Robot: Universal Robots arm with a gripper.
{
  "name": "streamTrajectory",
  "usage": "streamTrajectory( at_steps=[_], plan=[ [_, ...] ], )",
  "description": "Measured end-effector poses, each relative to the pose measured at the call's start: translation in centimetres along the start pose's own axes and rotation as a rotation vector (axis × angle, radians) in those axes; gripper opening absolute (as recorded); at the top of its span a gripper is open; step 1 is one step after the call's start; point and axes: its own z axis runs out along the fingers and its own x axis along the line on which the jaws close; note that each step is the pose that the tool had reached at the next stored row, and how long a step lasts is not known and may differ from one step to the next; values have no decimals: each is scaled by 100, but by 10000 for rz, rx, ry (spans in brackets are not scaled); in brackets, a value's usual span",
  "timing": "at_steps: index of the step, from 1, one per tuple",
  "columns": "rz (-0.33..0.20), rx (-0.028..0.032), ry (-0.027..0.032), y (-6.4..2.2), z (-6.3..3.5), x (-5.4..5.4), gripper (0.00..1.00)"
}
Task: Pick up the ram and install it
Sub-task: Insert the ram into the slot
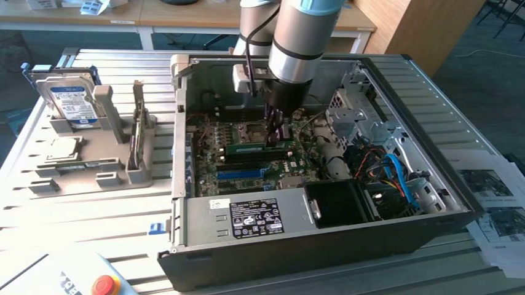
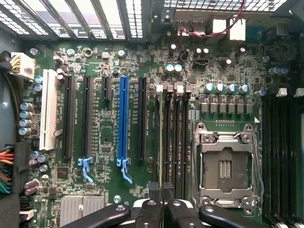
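Note:
The ram (image 1: pixel 246 148) is a thin green stick standing on edge over the motherboard's memory slots, inside the open computer case (image 1: pixel 459 203). My gripper (image 1: pixel 275 141) reaches straight down into the case and is shut on the ram's end toward the exterior view's right. In the wrist view the ram (image 2: pixel 161 137) shows edge-on as a thin pale line running along the black memory slots (image 2: pixel 178 137) beside the CPU socket (image 2: pixel 225 166). My gripper (image 2: pixel 161 192) pinches it between two dark fingertips (image 2: pixel 154 189). Whether it sits fully in a slot I cannot tell.
On the grey rack at the exterior view's left stand a silver hard drive (image 1: pixel 72 101) and a dark expansion card (image 1: pixel 139 132). The power supply (image 1: pixel 246 215), drive cage (image 1: pixel 361 117) and blue cables (image 1: pixel 402 178) crowd the case. A blue card slot (image 2: pixel 123 118) lies beside the memory slots.

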Motion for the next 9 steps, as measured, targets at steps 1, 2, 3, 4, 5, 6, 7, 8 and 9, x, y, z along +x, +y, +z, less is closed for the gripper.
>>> streamTrajectory(
  at_steps=[1,2,3,4,5,6,7,8,9],
  plan=[
    [0,2,1,5,4,0,12],
    [-1,2,3,5,4,0,12],
    [-1,2,2,5,4,0,12],
    [-2,2,3,5,4,0,12],
    [-1,3,-1,4,10,0,12],
    [4,4,-2,4,15,0,12],
    [16,3,-1,4,19,0,12],
    [25,2,0,4,20,0,12],
    [25,2,1,4,20,1,12]
  ],
)
